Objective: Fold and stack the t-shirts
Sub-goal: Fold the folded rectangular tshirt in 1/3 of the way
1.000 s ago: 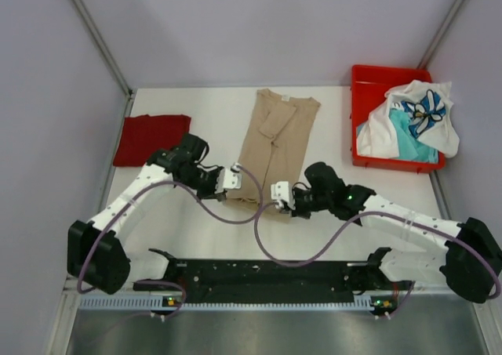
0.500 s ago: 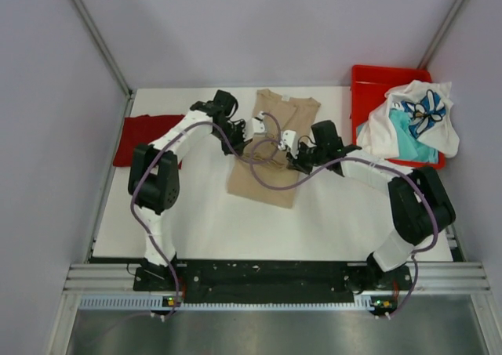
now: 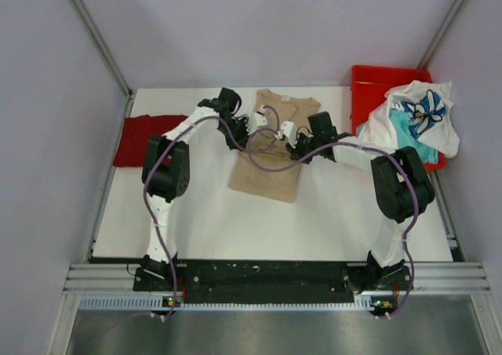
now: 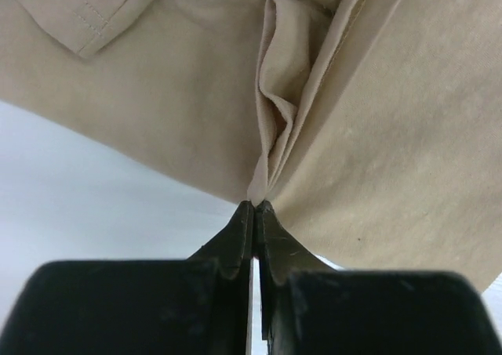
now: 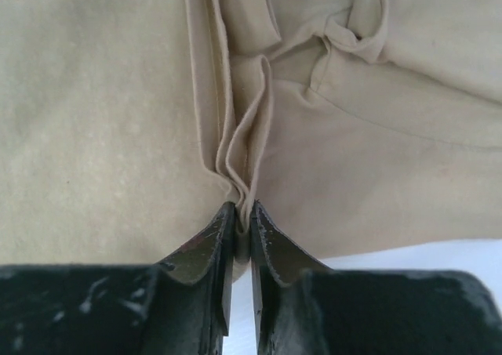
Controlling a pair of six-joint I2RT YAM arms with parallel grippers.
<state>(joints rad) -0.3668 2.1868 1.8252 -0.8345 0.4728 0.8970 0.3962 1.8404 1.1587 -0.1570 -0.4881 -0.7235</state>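
Observation:
The tan t-shirt (image 3: 271, 167) lies at the table's middle back, its lower third or so doubled up over the middle. My left gripper (image 3: 260, 123) is shut on a bunched hem of it, and in the left wrist view the tips (image 4: 256, 206) pinch a fold of tan cloth (image 4: 392, 135). My right gripper (image 3: 287, 131) pinches the hem beside it; close up its tips (image 5: 242, 208) hold several layers of tan cloth (image 5: 102, 120) with a thin gap between the jaws. A dark red t-shirt (image 3: 149, 138) lies folded at the left. A white t-shirt with blue print (image 3: 420, 110) and a teal one (image 3: 409, 142) are heaped at the right.
A red plastic bin (image 3: 362, 81) at the back right holds the white and teal shirts. Both arms reach far forward over the white table (image 3: 204, 214), their cables looping over the tan shirt. Grey walls close the back and sides.
Both grippers carried the tan shirt's near hem away from the bases and up toward the collar, folding up roughly the shirt's lower third. The right jaws have eased slightly.

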